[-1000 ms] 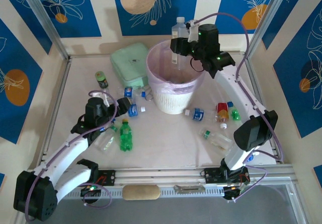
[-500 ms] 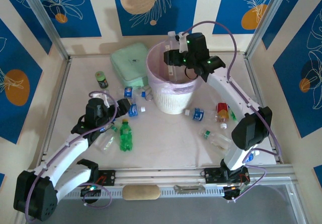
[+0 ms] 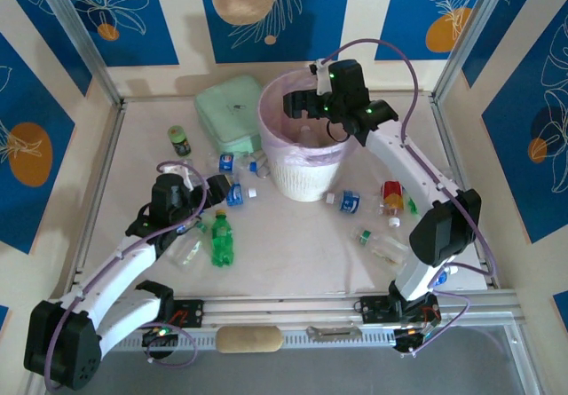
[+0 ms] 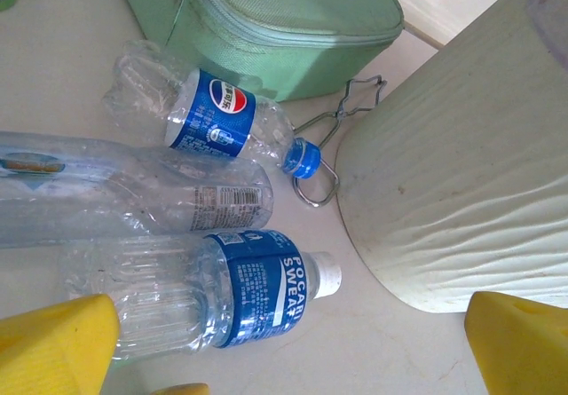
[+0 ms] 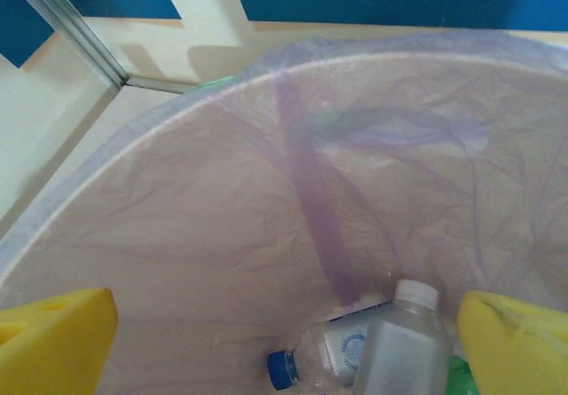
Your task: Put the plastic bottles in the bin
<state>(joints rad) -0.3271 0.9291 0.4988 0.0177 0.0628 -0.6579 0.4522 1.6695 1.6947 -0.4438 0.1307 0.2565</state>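
The bin (image 3: 306, 169), white and woven with a pink liner (image 5: 266, 200), stands at mid-table. My right gripper (image 3: 300, 109) hangs open over its mouth; in the right wrist view this gripper (image 5: 284, 346) looks down at a white-capped clear bottle (image 5: 404, 346) and a blue-capped bottle (image 5: 319, 364) in the bin. My left gripper (image 3: 216, 185) is open, low and left of the bin. In the left wrist view this gripper (image 4: 288, 355) hovers by a Pocari Sweat bottle (image 4: 240, 297), a Pepsi bottle (image 4: 213, 115) and a crushed clear bottle (image 4: 133, 191). A green bottle (image 3: 221, 240) lies near the left arm.
A mint-green box (image 3: 229, 111) sits behind-left of the bin, with a dark green-lidded jar (image 3: 179, 139) beside it. More bottles (image 3: 351, 201) and a red-labelled one (image 3: 391, 193) lie right of the bin. A wire clip (image 4: 328, 146) lies by the bin's base.
The right gripper came down over the bin's mouth, opened, and let go of the white-capped clear bottle, which now lies inside. The left arm has stayed put.
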